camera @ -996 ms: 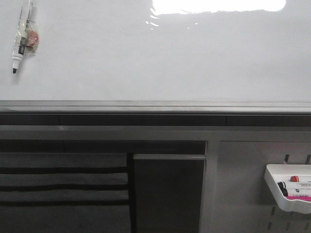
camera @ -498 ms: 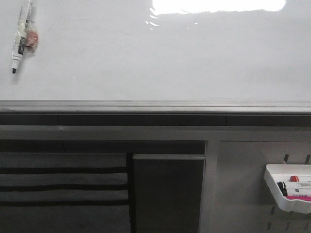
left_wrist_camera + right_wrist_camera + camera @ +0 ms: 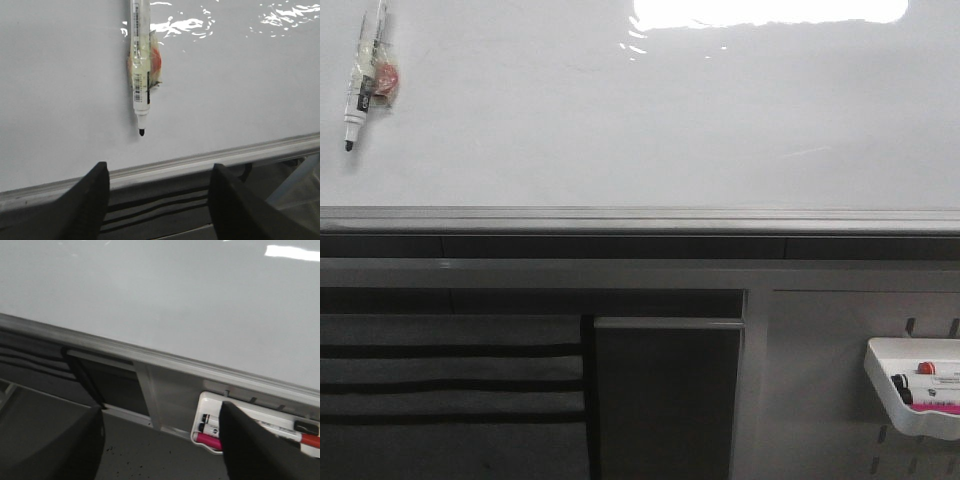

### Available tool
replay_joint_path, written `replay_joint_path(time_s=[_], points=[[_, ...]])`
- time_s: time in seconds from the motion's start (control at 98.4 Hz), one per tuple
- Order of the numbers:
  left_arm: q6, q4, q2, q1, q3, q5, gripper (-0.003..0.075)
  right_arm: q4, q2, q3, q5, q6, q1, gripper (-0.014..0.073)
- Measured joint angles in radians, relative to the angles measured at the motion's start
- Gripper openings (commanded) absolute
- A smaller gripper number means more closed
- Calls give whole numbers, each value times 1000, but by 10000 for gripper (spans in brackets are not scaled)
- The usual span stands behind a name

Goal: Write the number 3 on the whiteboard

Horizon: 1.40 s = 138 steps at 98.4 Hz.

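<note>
The whiteboard [image 3: 650,120] is large, glossy and white with a grey edge rail; no digit 3 shows on it. A black-tipped marker [image 3: 360,85] hangs against the board at the upper left, tip down, with a small red-and-clear holder beside it; it also shows in the left wrist view [image 3: 140,75]. My left gripper [image 3: 157,185] is open and empty, below the marker tip and in front of the board rail [image 3: 200,162]. My right gripper [image 3: 160,440] is open and empty, near a white tray. Neither gripper shows in the front view.
A white tray [image 3: 892,395] on the grey pegboard panel at the lower right holds several markers, one pink [image 3: 207,441]. Below the board rail are a dark panel [image 3: 665,400] and dark slatted shelves [image 3: 450,385].
</note>
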Motion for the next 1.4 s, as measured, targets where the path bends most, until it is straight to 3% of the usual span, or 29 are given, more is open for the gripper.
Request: replay_joint_path(time_s=[0.234,0.569,0.874,1.209,1.331,1.403], points=[[2,12,195,-7,-31,-164,419,5,4,0,-1,0,93,440],[6,104,432,-9,-166,-188,419,5,4,0,-9,0,97,440],[6,106,493,-2,-227,-179,415,5,4,0,-18,0,97,440],[6,106,495,-3,-235,-173,57,1,4,0,-18,0,97,440],[6,106,485,-10,-235,-148,-22,1,4,0,-18,0,97,440],[6,106,466,-16,-235,-110,-20,1,4,0,-20,0,97,440]])
